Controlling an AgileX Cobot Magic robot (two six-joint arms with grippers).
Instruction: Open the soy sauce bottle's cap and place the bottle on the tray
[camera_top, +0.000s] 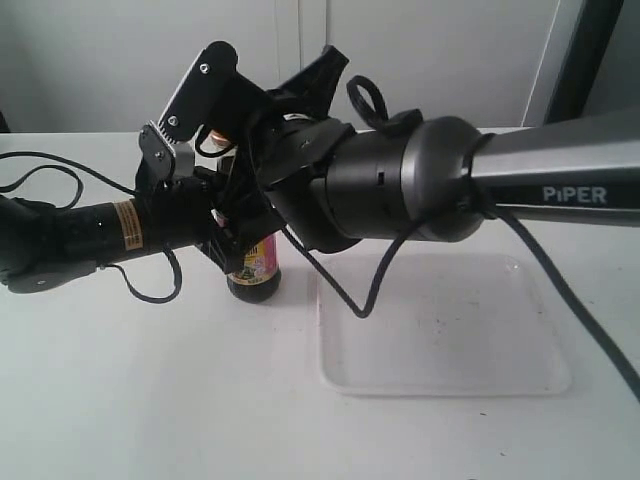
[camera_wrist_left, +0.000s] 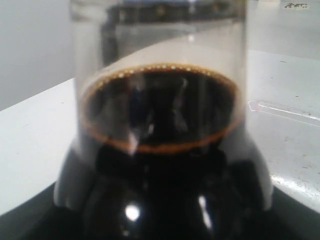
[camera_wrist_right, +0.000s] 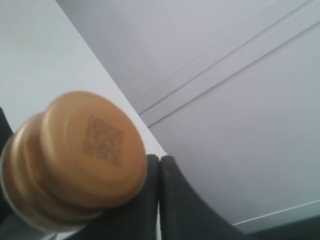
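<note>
The soy sauce bottle (camera_top: 262, 265) stands upright on the white table just left of the tray (camera_top: 450, 345). My left gripper (camera_top: 235, 245) reaches in from the left and is shut on its body. In the left wrist view the bottle (camera_wrist_left: 160, 150) with its dark liquid fills the frame, and the tray's rim (camera_wrist_left: 285, 111) shows behind it. The right arm crosses over from the right. My right gripper (camera_wrist_right: 160, 160) is shut with nothing between its fingers, and they rest against the side of the orange cap (camera_wrist_right: 75, 155). The cap (camera_top: 215, 137) sits closed on the neck.
Black cables (camera_top: 370, 290) hang from the right arm over the tray's left edge. Another cable (camera_top: 40, 180) lies on the table at the far left. A wall stands close behind the table.
</note>
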